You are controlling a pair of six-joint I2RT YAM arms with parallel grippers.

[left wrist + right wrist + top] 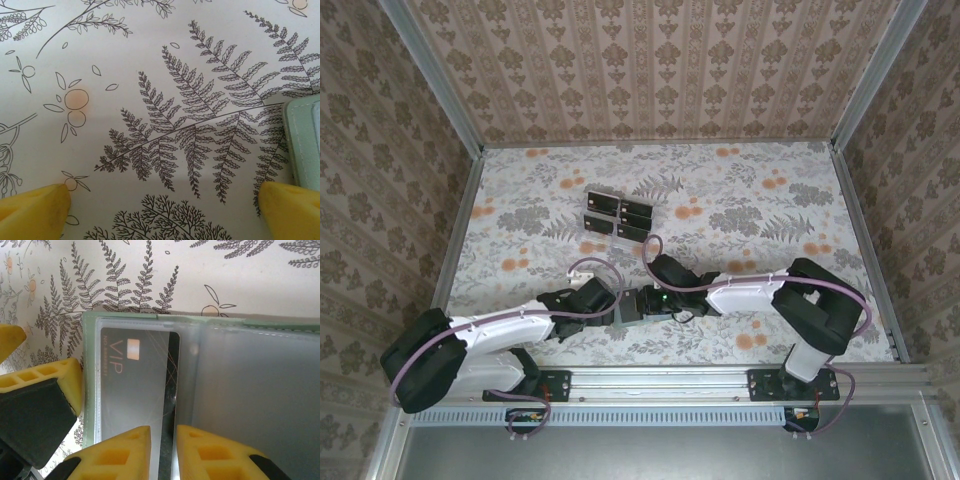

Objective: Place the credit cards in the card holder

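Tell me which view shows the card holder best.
Right wrist: the card holder lies open up close, a black VIP card inside its clear pocket. Top external shows a small grey patch; left wrist, one edge.

Right wrist view: the card holder (250, 390) runs off the frame beside and beneath the right gripper (162, 432). The black card (135, 385) is cut off at the fingertips, so whether they hold it cannot be confirmed. Its small print is blurred.

Left wrist view: beside one fingertip (285, 205) of the left gripper (162, 192), the holder is cropped to a strip.

Top view: both grippers cover most of the holder. The racked cards (620, 215) beyond them are too small to read.
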